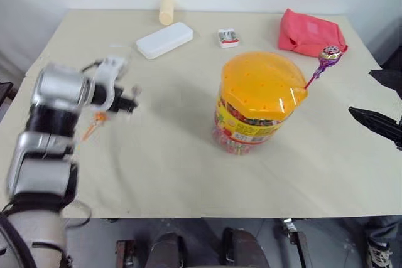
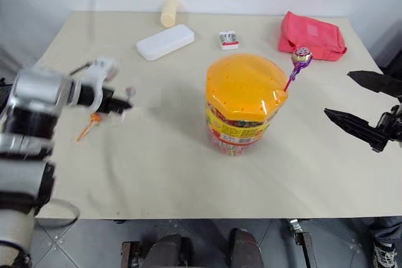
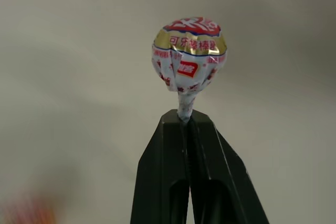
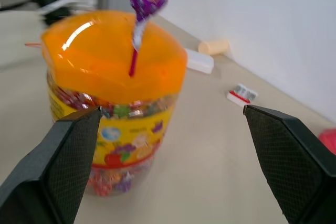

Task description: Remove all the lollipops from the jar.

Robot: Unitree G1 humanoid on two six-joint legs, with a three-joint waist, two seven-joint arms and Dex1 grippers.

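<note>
The jar (image 1: 257, 101) stands mid-table, clear with a domed orange lid and a yellow-red label. A purple-gold lollipop (image 1: 329, 54) sticks up from the lid's right edge on a pink stick. My left gripper (image 3: 184, 116) is shut on the stick of a gold-red lollipop (image 3: 189, 51). It hovers over the table's left side, well clear of the jar, blurred in the eye views (image 2: 119, 105). Just below it, a small orange lollipop (image 1: 93, 125) lies on the table. My right gripper (image 2: 337, 94) is open to the right of the jar, level with the lid, its fingers (image 4: 73, 150) clear of the jar.
At the back of the table lie a flat white box (image 1: 164, 39), a small red-white packet (image 1: 228, 37), a pale yellow cylinder (image 1: 166, 9) and a red pouch (image 1: 311, 32). The beige table (image 1: 188, 174) ends at its front edge near me.
</note>
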